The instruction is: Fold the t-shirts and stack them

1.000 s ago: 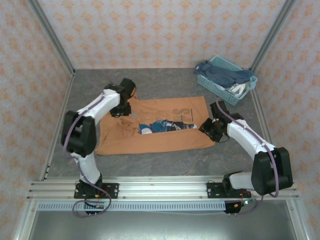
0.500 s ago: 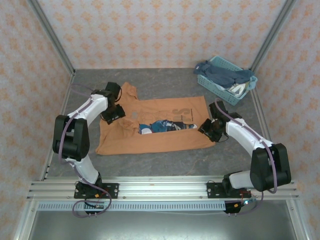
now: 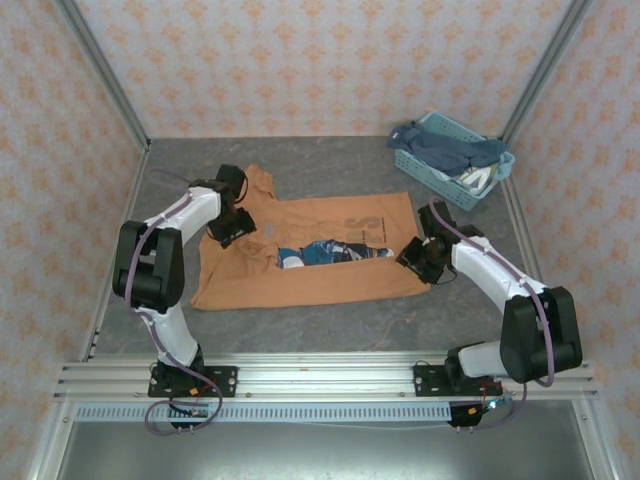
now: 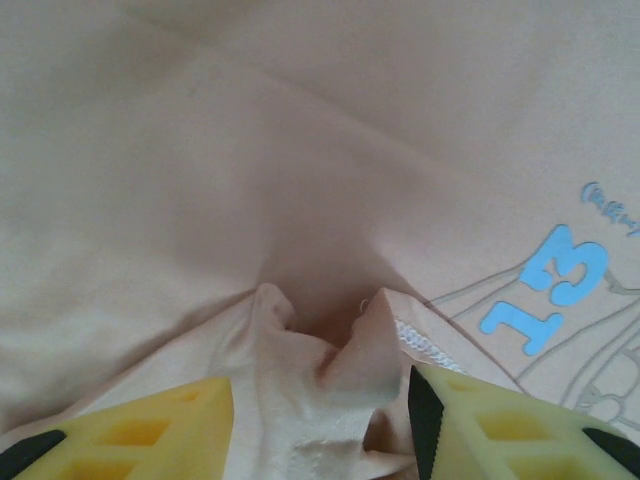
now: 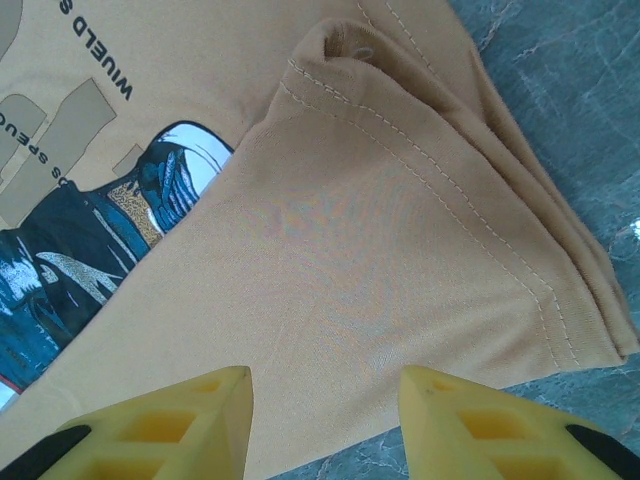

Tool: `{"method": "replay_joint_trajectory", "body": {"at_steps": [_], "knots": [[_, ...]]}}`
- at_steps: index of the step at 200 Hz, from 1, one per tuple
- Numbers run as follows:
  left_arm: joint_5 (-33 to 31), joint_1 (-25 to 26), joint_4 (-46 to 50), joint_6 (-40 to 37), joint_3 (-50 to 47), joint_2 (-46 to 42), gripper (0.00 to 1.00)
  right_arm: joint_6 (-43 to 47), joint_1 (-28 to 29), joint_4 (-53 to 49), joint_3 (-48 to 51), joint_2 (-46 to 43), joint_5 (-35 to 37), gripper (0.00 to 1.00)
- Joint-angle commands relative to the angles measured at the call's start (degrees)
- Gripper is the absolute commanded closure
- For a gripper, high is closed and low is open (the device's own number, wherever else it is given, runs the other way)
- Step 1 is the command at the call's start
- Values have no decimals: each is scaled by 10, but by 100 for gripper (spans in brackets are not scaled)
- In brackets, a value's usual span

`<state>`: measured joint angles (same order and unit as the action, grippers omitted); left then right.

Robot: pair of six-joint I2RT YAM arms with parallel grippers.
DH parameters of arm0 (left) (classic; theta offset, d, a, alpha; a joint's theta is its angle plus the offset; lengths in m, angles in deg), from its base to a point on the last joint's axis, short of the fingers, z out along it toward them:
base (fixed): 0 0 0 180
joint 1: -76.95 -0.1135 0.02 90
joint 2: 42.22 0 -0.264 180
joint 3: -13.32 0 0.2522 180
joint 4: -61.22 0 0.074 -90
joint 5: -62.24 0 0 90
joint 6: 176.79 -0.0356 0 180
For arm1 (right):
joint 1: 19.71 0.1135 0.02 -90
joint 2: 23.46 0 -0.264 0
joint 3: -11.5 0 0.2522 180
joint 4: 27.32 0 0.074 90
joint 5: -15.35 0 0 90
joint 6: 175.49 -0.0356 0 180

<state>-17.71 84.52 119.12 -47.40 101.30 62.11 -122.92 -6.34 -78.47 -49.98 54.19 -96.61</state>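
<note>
Top view: the orange-brown t-shirt lies partly folded, print upward, at the centre of the grey surface; further t-shirts, dark blue and white, sit heaped in the light-blue basket at upper right. The left pincer rests on the shirt's upper-left part near the sleeve, jaws parted on either side of a raised pucker of cloth, apparently released rather than pinching. The right pincer hovers over the doubled hem at the shirt's right edge, jaws apart, grasping nothing. Step in hand, by judgement: folding the first shirt, one side already turned over. The next move calls for both pincers to clench on edges and the left to let go again soon after.
</note>
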Motion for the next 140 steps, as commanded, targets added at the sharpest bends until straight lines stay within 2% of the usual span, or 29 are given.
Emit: {"method": "replay_joint_trajectory", "body": {"at_steps": [1,34,76,123,140], "knots": [[-27,18,19,1,23,-12,47,-1,4,4,-1,1,3,57],[-62,28,58,-5,41,8,47,-4,4,7,3,2,2,57],[-134,34,138,-31,85,68,55,-2,4,5,1,2,2,57],[-122,37,108,-32,88,85,60,0,4,4,0,1,3,57],[-131,41,116,-27,100,84,67,0,4,2,-1,2,3,57]]}}
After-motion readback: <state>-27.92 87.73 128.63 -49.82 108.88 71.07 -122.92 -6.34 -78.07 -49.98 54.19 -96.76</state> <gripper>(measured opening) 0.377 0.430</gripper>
